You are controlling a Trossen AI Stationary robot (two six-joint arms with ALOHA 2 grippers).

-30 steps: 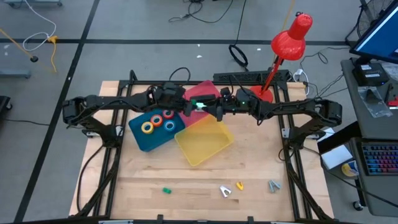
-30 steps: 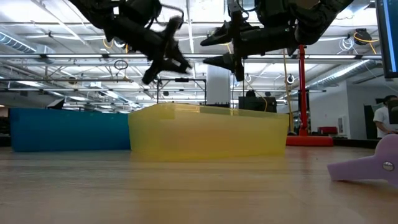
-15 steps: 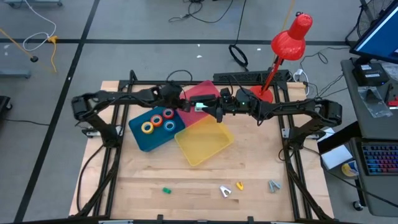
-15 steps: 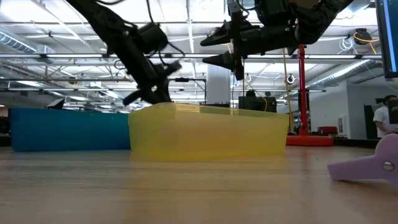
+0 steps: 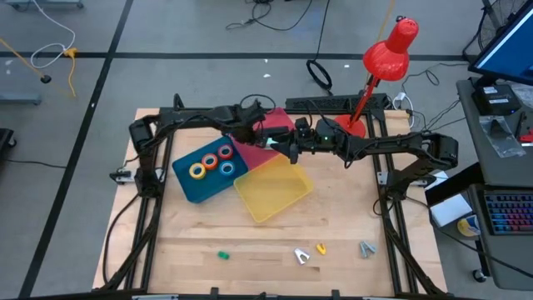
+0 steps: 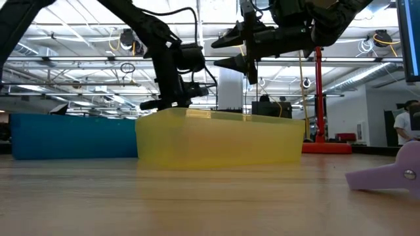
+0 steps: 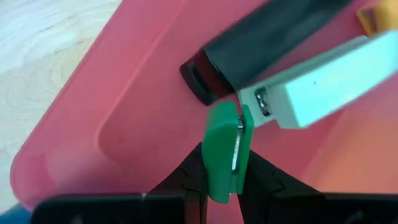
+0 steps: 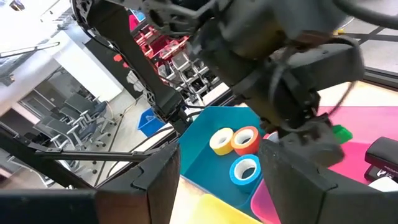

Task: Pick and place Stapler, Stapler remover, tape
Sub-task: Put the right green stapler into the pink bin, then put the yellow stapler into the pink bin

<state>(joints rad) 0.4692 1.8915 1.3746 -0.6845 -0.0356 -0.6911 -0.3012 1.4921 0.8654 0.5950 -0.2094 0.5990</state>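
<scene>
My left gripper (image 7: 222, 182) is shut on a small green stapler (image 7: 222, 146) and points steeply down into the pink tray (image 7: 130, 118). A black stapler (image 7: 261, 50) and a pale stapler (image 7: 323, 84) lie in that tray. In the high view the left gripper (image 5: 261, 139) is over the pink tray (image 5: 275, 123). My right gripper (image 5: 287, 151) stands open and level beside it, above the yellow tray (image 5: 273, 190). Yellow, orange and blue tape rolls (image 8: 239, 152) lie in the blue tray (image 5: 200, 177). My left gripper pinches the green stapler by its two sides at its rear end (image 7: 219, 190) between the two fingers. The fingers come from above, slanting steeply down, along the stapler. Its front end sticks out past the fingertips, next to the pale stapler's end; whether it touches the tray I cannot tell.
Several small items lie near the table's front edge: a green one (image 5: 222, 255), a white one (image 5: 301, 256), a yellow one (image 5: 321, 248), a grey one (image 5: 366, 247). A purple item (image 6: 394, 172) shows at the low view's right. A red lamp (image 5: 387, 52) stands at the far right.
My left gripper has gone down and toward the table's back, over the pink tray, and has tipped from a shallow slant to pointing steeply down. It has stayed shut on the green stapler throughout. My right gripper has kept still.
</scene>
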